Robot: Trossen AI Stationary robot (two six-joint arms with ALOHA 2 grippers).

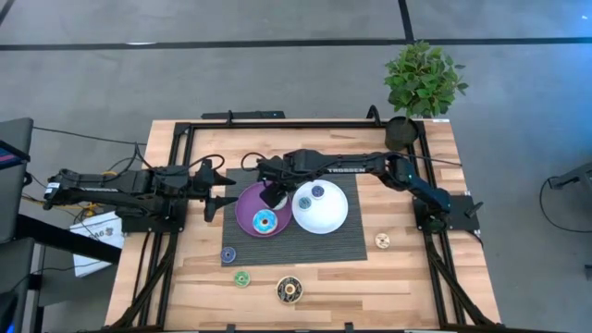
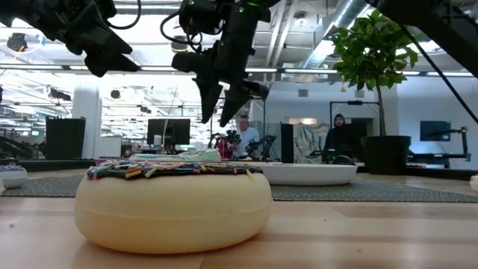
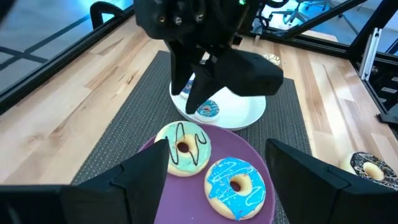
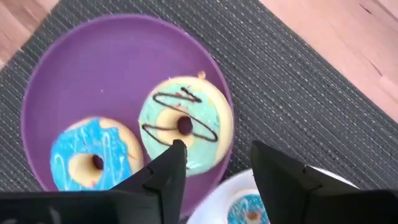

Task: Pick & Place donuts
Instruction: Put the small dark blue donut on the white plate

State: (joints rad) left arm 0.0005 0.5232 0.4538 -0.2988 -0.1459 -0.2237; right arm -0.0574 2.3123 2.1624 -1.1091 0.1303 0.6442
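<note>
A purple plate point(image 1: 250, 208) and a white plate point(image 1: 333, 215) sit on a dark mat. The purple plate holds a cyan donut point(image 4: 93, 162) and a mint donut with a chocolate squiggle point(image 4: 183, 121). A blue-iced donut point(image 3: 207, 109) lies on the white plate. A purple-blue donut lies on the mat's near left corner; loose on the wood are a green one point(image 1: 241, 277), a dark brown sprinkled one point(image 1: 289, 290) and a cream one point(image 1: 382, 241). My right gripper point(image 4: 217, 149) hovers open above the mint donut, fingers pointing down. My left gripper point(image 3: 216, 149) waits open beside the purple plate's left rim.
A potted plant point(image 1: 421, 88) stands at the table's far right corner. The dark brown donut point(image 2: 172, 202) fills the low view's foreground. Black frame rails run along the table's sides. People sit in the room beyond the table. Bare wood lies right of the mat.
</note>
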